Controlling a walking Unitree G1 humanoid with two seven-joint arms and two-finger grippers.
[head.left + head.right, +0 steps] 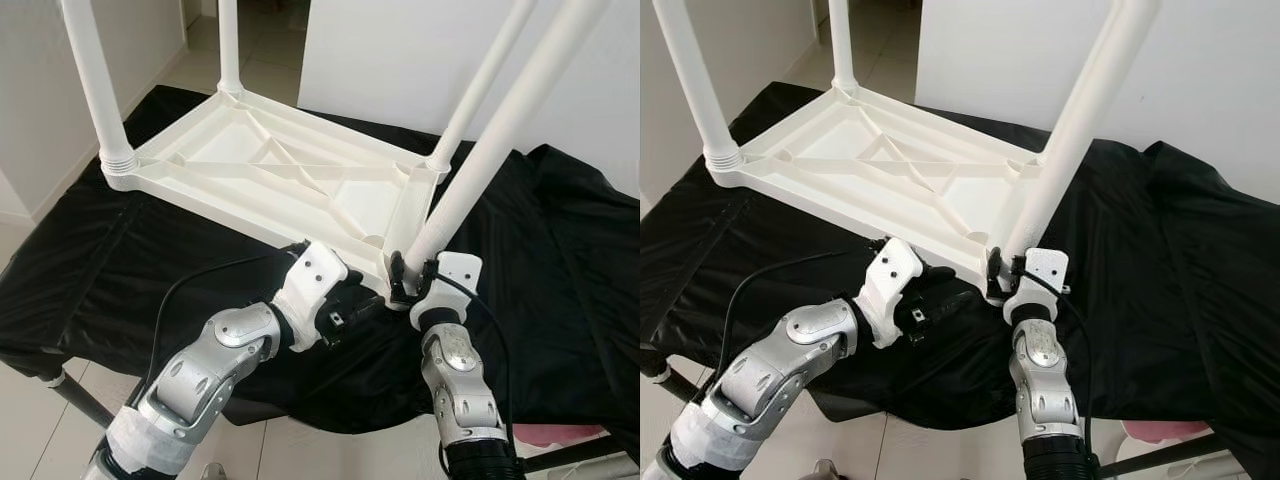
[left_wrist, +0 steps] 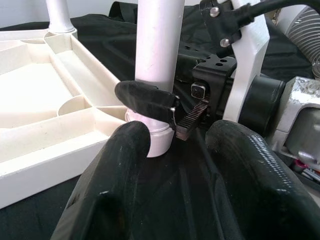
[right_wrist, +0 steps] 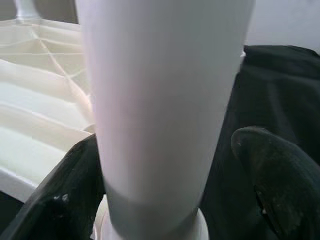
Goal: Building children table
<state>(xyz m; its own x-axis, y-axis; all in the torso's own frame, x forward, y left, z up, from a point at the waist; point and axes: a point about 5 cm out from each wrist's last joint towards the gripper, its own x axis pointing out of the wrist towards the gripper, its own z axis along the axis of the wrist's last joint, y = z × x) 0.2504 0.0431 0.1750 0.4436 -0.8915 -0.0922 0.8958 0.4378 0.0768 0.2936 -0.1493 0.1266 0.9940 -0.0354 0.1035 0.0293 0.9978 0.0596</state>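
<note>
A white plastic children's table lies upside down on a black cloth, with legs standing up from its corners. The near right leg stands in its corner socket, upright like the other legs. My right gripper is at this leg's base with one finger on each side. In the right wrist view one finger lies against the leg, while the other finger stands a little off it. My left gripper is open and empty just left of that corner, pointing at the leg base.
The black cloth covers a low stand and hangs over its front edge. A white wall rises behind it, with tiled floor to the left. A black cable loops over my left forearm. Something pink lies low at the right.
</note>
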